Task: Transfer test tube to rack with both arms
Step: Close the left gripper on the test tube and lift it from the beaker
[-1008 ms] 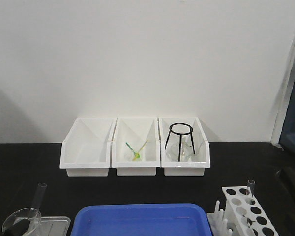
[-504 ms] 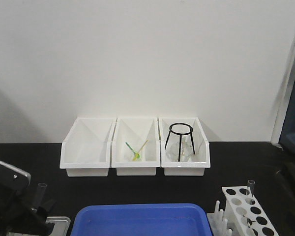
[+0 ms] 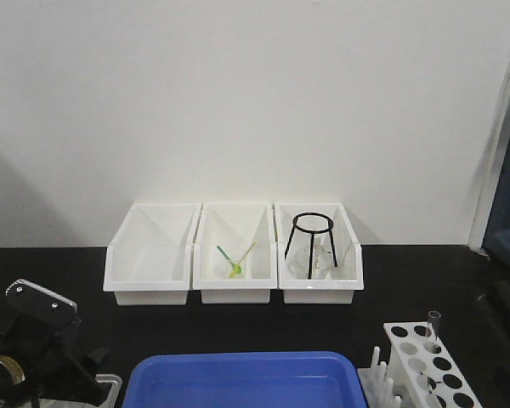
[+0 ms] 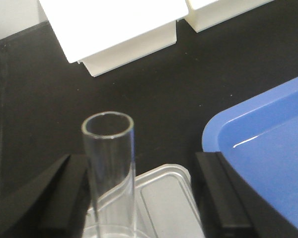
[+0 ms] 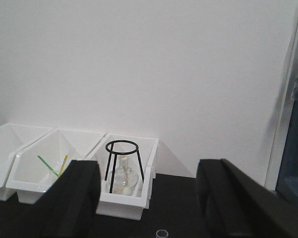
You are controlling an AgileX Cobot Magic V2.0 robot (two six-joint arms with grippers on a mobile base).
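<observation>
Closing now could tip or chip the glass: the left gripper (image 4: 139,157) straddles the tube (image 4: 109,168) off-centre, with its nine-o'clock finger just beside it and its three-o'clock finger well apart. The left arm (image 3: 41,342) crouches low at seven o'clock, jaws wide, gripping nothing. The tube stands upright by the tray (image 4: 161,198). The right gripper (image 5: 146,168) gapes empty toward the bins (image 5: 120,207). The rack (image 3: 429,367) sits at five o'clock.

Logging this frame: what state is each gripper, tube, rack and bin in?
Left gripper: open, fingers either side of the tube.
Right gripper: open, empty.
Test tube: upright, rim up, not clamped.
Rack: holds a second tube, upright.
Left bin: empty.
Middle bin: holds green and yellow sticks.
Right bin: holds black tripod and flask.
</observation>
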